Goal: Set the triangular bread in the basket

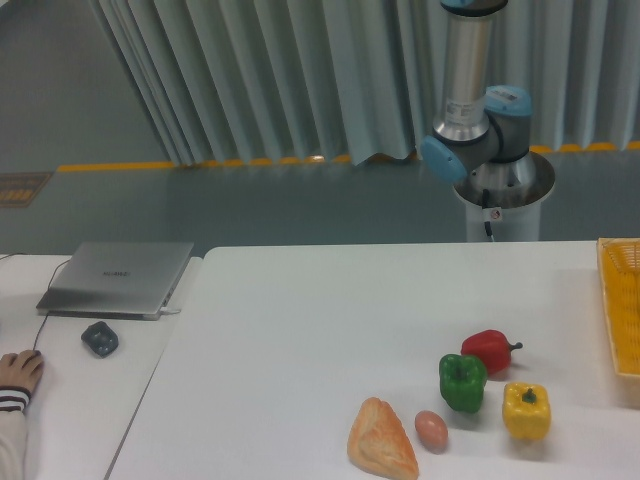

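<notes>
Camera view: the triangular bread [381, 451], a glossy golden wedge, lies at the white table's [300, 330] near edge, just beside one small brownish-pink egg [431, 429]. Three smooth peppers cluster nearby: green pepper [462, 381], red pepper [489, 349], yellow pepper [526, 410]. The basket [621, 305], orange lattice plastic, sits at the far right, partly cropped. Only the arm's base [478, 100] shows; its jaws are out of frame. A closed laptop [118, 277] rests left.

Golden-brown triangular bread [382, 440], glossy, lying flat near the table's front edge, pointed end toward the far side. Yellow-orange basket [620, 305] with lattice walls, at the table's right edge, only partly in view, well apart.
</notes>
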Available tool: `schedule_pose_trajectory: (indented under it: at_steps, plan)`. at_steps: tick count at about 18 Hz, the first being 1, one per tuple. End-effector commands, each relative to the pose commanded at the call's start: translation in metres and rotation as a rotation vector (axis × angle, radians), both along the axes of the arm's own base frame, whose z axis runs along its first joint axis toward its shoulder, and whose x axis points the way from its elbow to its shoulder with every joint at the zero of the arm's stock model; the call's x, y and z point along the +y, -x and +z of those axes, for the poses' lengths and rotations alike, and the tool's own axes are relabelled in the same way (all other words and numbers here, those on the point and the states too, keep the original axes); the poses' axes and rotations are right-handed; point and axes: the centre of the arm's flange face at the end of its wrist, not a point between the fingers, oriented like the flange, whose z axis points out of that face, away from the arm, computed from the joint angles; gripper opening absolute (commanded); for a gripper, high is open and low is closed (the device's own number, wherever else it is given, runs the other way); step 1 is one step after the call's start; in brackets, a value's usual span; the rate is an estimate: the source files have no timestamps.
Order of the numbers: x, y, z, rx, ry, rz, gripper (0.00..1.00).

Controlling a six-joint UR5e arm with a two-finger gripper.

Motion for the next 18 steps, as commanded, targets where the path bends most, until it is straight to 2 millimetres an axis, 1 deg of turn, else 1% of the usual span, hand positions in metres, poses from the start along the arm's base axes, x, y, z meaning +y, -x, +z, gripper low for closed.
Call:
schedule_pose_trajectory:
  at_steps: [5, 9, 12, 13, 14, 15, 18]
  plan:
    - [0.002, -0.002, 0.002, 0.002, -0.002, -0.003, 1.0]
    - [0.007, -0.003, -0.003, -0.007, -0.008, -0.013, 1.0]
    - [0.005, -0.003, -0.008, -0.016, -0.009, -0.007, 1.0]
    - [0.005, -0.002, -0.014, -0.029, -0.006, -0.004, 1.0]
    - [0.005, -0.001, -0.025, -0.044, -0.002, 0.001, 1.0]
    - [0.003, 0.0, -0.028, -0.034, -0.005, 0.007, 1.0]
    - [0.01, -0.005, -0.036, -0.02, -0.013, 0.075, 1.0]
